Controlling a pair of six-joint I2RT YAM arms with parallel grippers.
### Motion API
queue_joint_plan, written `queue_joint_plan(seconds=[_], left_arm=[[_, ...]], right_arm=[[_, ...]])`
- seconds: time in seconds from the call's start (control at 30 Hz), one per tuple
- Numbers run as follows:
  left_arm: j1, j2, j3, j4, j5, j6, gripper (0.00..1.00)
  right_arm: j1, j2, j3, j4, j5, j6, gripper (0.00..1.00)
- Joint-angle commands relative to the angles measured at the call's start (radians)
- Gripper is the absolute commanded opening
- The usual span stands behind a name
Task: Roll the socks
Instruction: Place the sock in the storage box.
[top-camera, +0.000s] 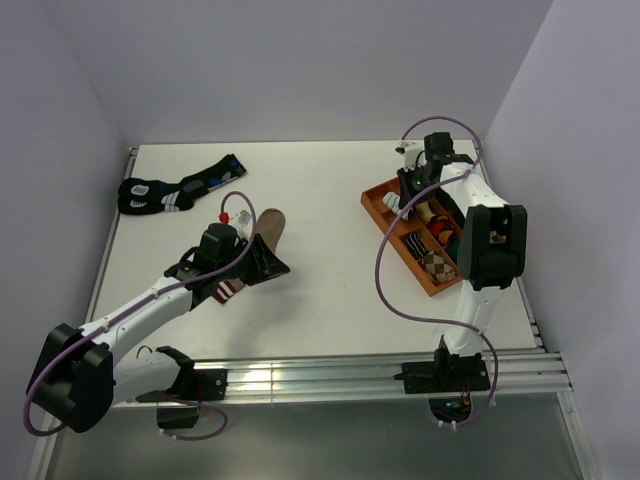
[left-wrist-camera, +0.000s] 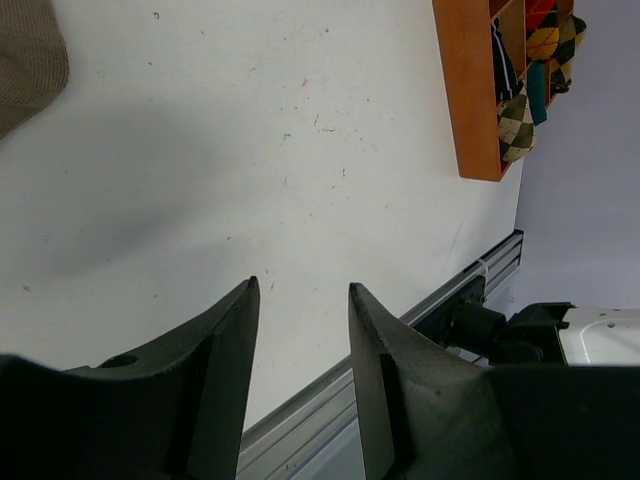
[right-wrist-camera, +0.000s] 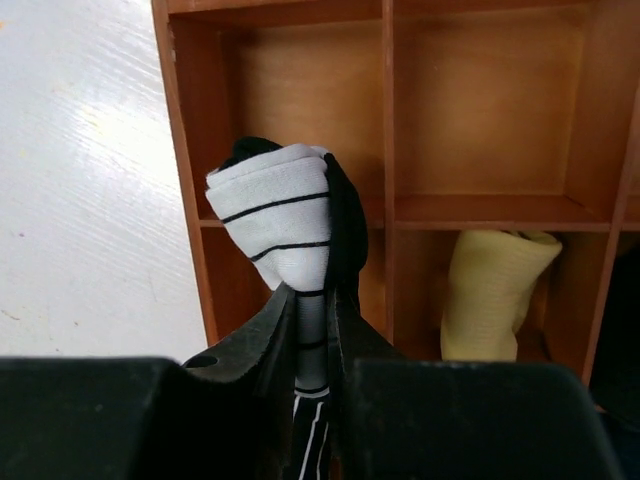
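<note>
Rolled white sock (right-wrist-camera: 275, 215) pinched in clenched right hand (right-wrist-camera: 310, 296), poised over a tray (right-wrist-camera: 385, 120) compartment, likely for stowing. Released left hand (left-wrist-camera: 300, 292) hovers above desk (left-wrist-camera: 250, 150); tan sock (top-camera: 270, 222) lies partly under that arm, unrolled.

The left arm (top-camera: 150, 305) stretches low from its base toward two o'clock, and the left gripper (left-wrist-camera: 300, 290) has its fingers parted around nothing. The right arm (top-camera: 480, 250) stands tall with its wrist bent toward eleven o'clock, and the right gripper (right-wrist-camera: 312, 292) is clamped on the white striped sock (right-wrist-camera: 272, 215).
</note>
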Motion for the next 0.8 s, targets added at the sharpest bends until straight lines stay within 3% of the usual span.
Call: queue_joint_plan(seconds=[0.0,0.2,0.77], left_arm=[[0.004,-0.016,0.034,0.025,0.023,0.028,0.46],[0.004,-0.023,0.033,0.015,0.02,0.031,0.46],[0.004,0.0,0.029,0.022,0.019,0.029,0.46]], right_arm=[[-0.001,-0.075,-0.026,0.044,0.052,-0.01,0.0],[-0.001,-0.109,-0.081,0.058,0.066,-0.052,0.0],[-0.001,-0.013,-0.053,-0.072,0.027,-0.26,0.0]])
